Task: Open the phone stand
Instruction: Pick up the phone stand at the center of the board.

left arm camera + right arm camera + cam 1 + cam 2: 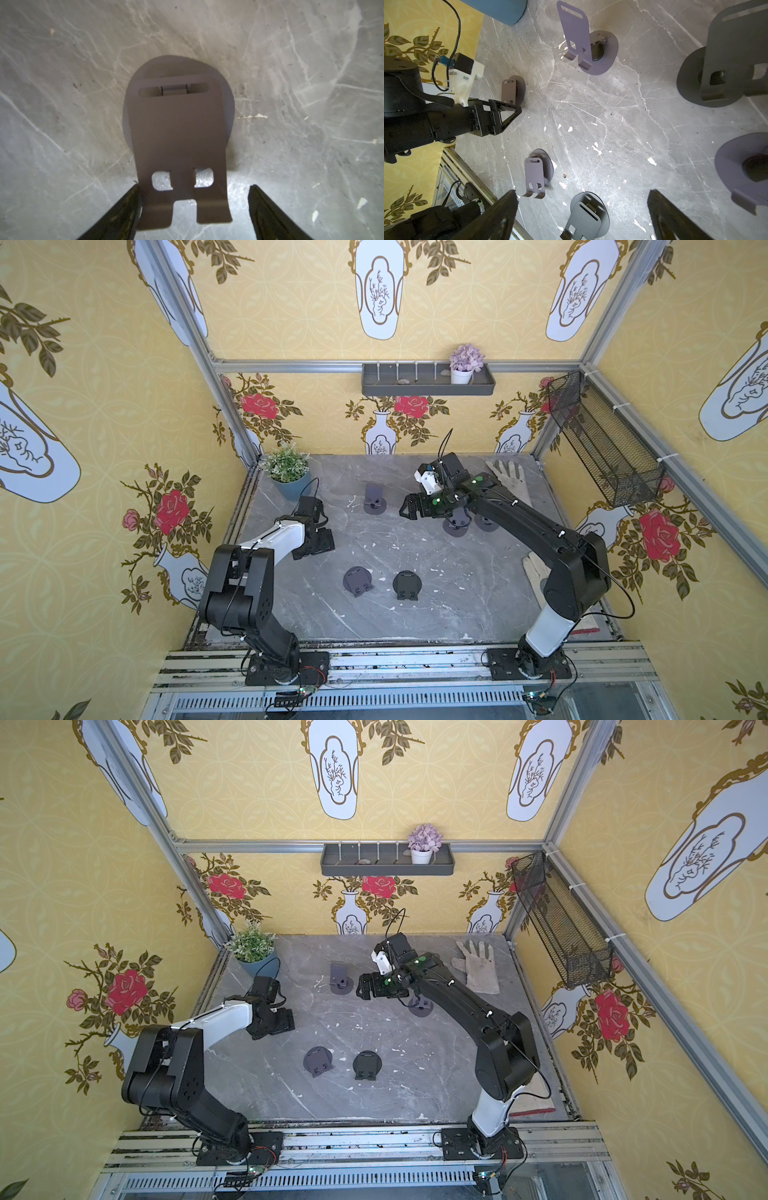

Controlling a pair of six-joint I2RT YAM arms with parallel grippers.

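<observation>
Your left gripper [193, 188] is down over the phone stand [178, 135], which sits on the left side of the marble table [415, 626], not far from the potted plant [286, 467]. In both top views the gripper hides the stand. The stand's plate lies folded over its round base, hooked lip toward the gripper. One finger [124, 212] touches the plate's edge by the lip, while the other finger [268, 212] stands apart from the opposite edge with bare table between, so the pincer is released and not clamped on anything. Your right gripper [406, 508] hangs above the middle back of the table, spread wide with nothing between its fingers. Close by it stands a purple stand [374, 499], propped open, and two folded stands [357, 580] lie side by side nearer the front.
</observation>
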